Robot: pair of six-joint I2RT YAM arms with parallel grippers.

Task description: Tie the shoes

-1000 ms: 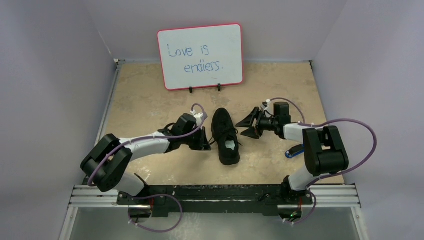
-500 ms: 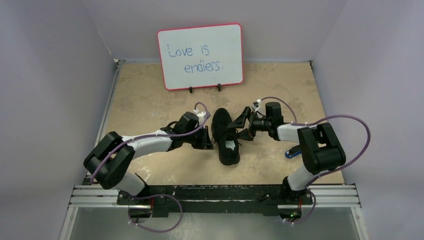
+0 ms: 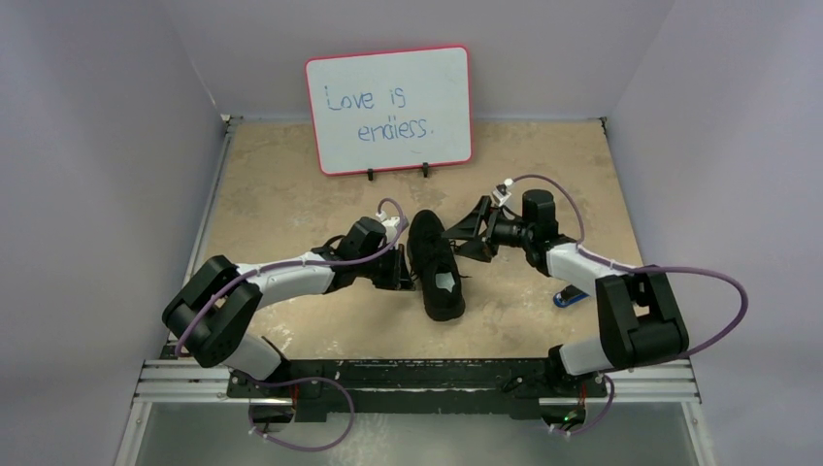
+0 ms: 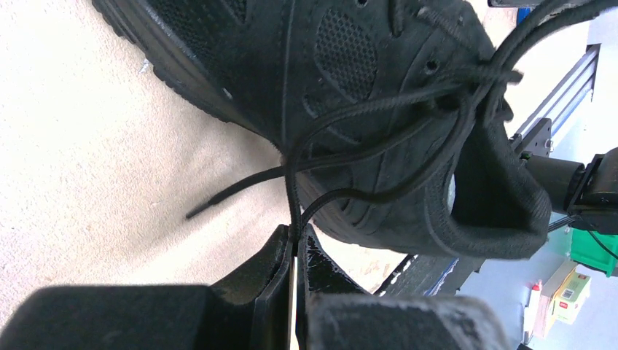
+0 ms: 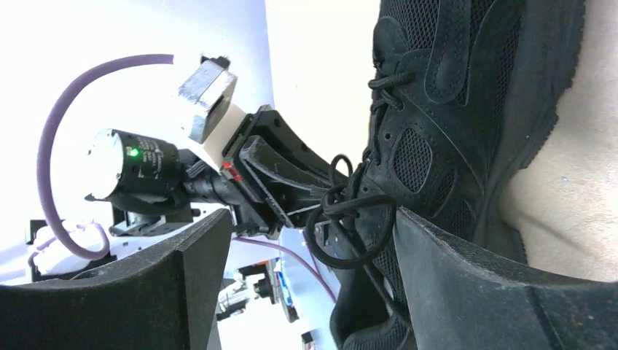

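The all-black shoe (image 3: 436,262) lies mid-table, toe away from me, its pale grey inner sole (image 3: 445,282) showing. My left gripper (image 3: 400,275) sits against the shoe's left side, shut on a thin black lace (image 4: 294,191) that runs up to the knot (image 4: 477,76) over the tongue. A loose lace end (image 4: 218,200) lies on the table. My right gripper (image 3: 464,235) is open at the shoe's right side, its fingers (image 5: 466,270) spread around a lace loop (image 5: 342,226) without touching it. The shoe fills both wrist views (image 5: 452,109).
A whiteboard (image 3: 390,108) reading "Love is endless." stands at the back. A small blue-and-black stick gadget (image 3: 571,294) lies on the table under the right arm. Grey walls close in left, back and right; a metal rail (image 3: 417,381) runs along the near edge.
My right gripper has moved left and away from me, from beside the shoe to its upper right side over the laces, staying open. My left gripper has barely moved and keeps hold of the lace.
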